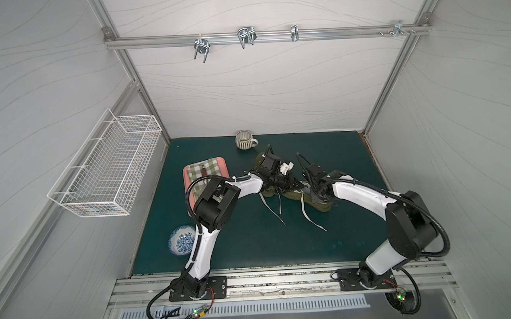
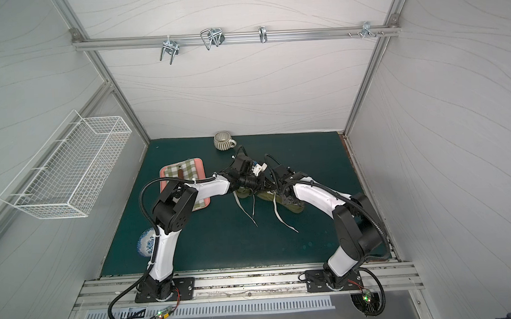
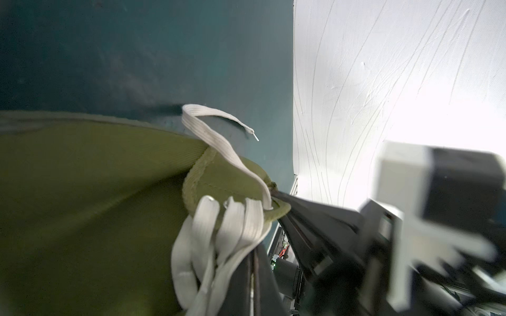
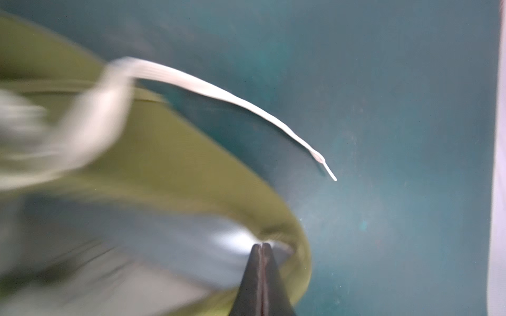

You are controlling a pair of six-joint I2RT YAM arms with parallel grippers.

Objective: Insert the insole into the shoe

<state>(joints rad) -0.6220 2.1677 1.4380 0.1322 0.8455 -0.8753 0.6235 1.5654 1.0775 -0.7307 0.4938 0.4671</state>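
An olive shoe (image 1: 321, 205) with white laces (image 1: 305, 215) lies on the green mat in both top views, right of centre. A grey insole (image 4: 164, 238) lies inside it, seen in the right wrist view. My right gripper (image 4: 261, 244) is shut, its tips touching the insole just inside the shoe's rim (image 4: 298, 246). My left gripper (image 3: 254, 253) is shut beside the bunched laces (image 3: 235, 221), against the shoe's olive upper (image 3: 95, 205). In a top view both grippers meet over the shoe, left (image 1: 291, 184) and right (image 1: 315, 197).
A second olive shoe (image 1: 268, 192) lies partly under my left arm. A striped mug (image 1: 244, 140) stands at the back. A pink tray with a checked cloth (image 1: 216, 168) and a blue patterned bowl (image 1: 182, 240) are at the left. A wire basket (image 1: 106, 169) hangs on the left wall.
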